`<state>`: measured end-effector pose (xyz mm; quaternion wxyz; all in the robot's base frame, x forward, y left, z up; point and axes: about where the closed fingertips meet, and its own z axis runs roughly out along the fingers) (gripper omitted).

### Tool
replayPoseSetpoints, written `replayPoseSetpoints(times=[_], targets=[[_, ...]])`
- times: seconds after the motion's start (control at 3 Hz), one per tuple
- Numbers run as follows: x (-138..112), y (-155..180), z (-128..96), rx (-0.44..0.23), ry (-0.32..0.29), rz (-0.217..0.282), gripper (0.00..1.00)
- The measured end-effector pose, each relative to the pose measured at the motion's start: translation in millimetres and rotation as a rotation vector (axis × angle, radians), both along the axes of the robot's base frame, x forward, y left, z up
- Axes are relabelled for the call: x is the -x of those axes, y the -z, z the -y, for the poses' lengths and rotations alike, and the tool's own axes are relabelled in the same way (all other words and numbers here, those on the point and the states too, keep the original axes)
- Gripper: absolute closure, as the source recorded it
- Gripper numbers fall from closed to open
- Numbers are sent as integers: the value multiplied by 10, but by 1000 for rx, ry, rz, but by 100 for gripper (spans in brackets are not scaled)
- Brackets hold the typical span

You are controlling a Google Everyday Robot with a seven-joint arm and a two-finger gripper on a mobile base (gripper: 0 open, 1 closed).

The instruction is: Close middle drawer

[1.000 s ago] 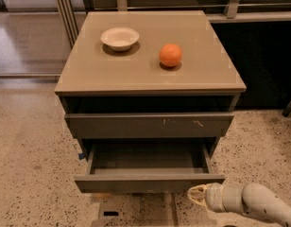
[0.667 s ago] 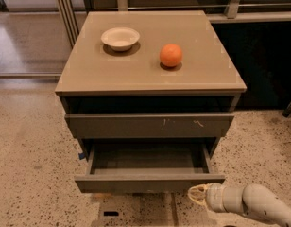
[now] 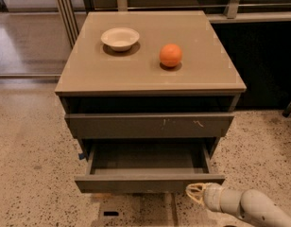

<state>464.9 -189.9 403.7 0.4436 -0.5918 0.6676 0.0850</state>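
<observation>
The middle drawer [image 3: 148, 182] is pulled well out of the grey-brown cabinet [image 3: 89, 79]. Its inside shows empty and its plain front panel faces me. Above it, the like drawer with small pale scratches [image 3: 150, 125] stands only slightly out. My gripper [image 3: 195, 193] comes in from the lower right on a pale arm. It sits just below and in front of the right end of the middle drawer's front panel, close to it or touching it.
On the cabinet top lie a white bowl [image 3: 120, 38] and an orange [image 3: 170, 55]. Speckled floor [image 3: 27, 164] surrounds the cabinet. A dark cabinet front [image 3: 268, 60] stands at the right and metal poles [image 3: 65, 13] at the back left.
</observation>
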Motion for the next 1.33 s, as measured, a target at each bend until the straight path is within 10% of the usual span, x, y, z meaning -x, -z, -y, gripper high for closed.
replayPoseSetpoints(times=[1.33], targets=[[-714, 138, -66, -35, 36, 84, 100]])
